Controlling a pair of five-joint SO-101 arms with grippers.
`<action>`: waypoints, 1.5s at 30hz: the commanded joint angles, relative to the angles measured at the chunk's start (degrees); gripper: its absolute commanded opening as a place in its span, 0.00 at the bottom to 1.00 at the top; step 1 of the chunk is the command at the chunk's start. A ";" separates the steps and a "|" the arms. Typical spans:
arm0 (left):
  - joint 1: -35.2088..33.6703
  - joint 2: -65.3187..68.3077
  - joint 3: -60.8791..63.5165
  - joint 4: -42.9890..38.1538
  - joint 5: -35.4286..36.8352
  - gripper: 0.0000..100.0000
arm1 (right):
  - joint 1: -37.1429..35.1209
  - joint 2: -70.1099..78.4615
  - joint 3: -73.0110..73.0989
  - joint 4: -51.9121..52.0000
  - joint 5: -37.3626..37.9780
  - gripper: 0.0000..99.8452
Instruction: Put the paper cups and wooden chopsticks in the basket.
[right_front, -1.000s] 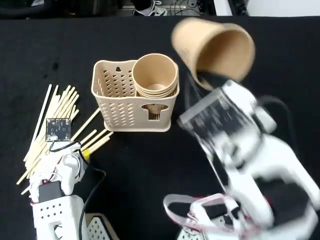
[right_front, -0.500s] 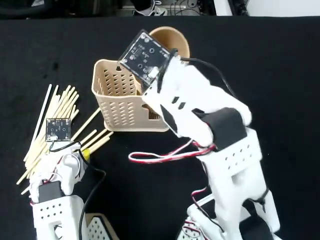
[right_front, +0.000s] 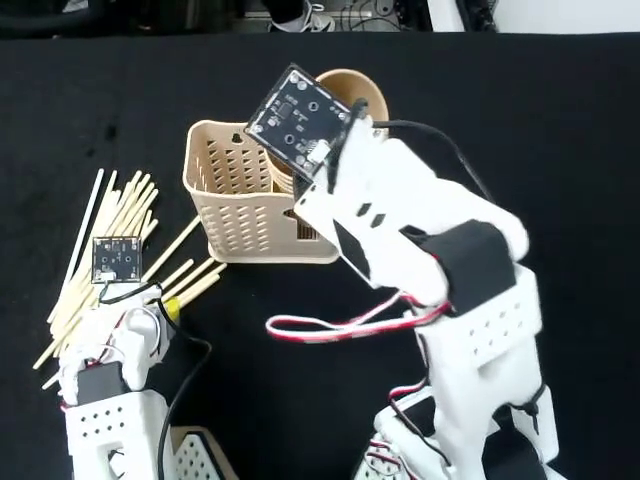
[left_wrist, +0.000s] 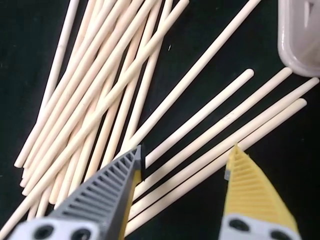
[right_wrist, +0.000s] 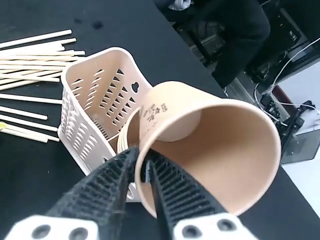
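The right end effector (right_wrist: 144, 156) pinches the wall of a paper cup (right_wrist: 215, 150), one finger inside the rim and the other outside, pressed close with only the cup wall between them. The cup is tilted. Its base sits at the mouth of a stack of cups (right_wrist: 127, 132) that stands in one compartment of the basket (right_wrist: 95, 95), and its open mouth leans out past the basket's edge. Whether the base has slid into the stack or only rests against it I cannot tell.

In the high view the right arm (right_front: 430, 260) reaches over the basket (right_front: 235, 215) and hides much of the cup compartment; the held cup's rim (right_front: 358, 95) shows just beyond the arm's wrist.

The wooden chopsticks (right_front: 105, 235) lie loose on the black bench (right_front: 560, 150), fanned out beside the basket on the left arm's side. The left arm (right_front: 110, 400) stands low over them. Its end effector (left_wrist: 186, 150) is spread wide above the chopsticks (left_wrist: 100, 85) and grips nothing. Several sticks run between its two fingers, and their far ends lie near a corner of the basket (left_wrist: 300, 35).
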 joint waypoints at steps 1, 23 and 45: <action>0.40 -0.35 -0.48 -0.79 -0.35 0.27 | 0.53 0.31 -3.82 0.62 -0.35 0.02; 0.31 -0.35 -0.48 -0.79 -0.35 0.27 | 0.62 -0.04 0.75 -6.33 -7.74 0.19; 0.31 -0.35 -0.48 -0.79 -0.35 0.27 | 10.20 28.26 -3.47 -3.69 -40.26 0.42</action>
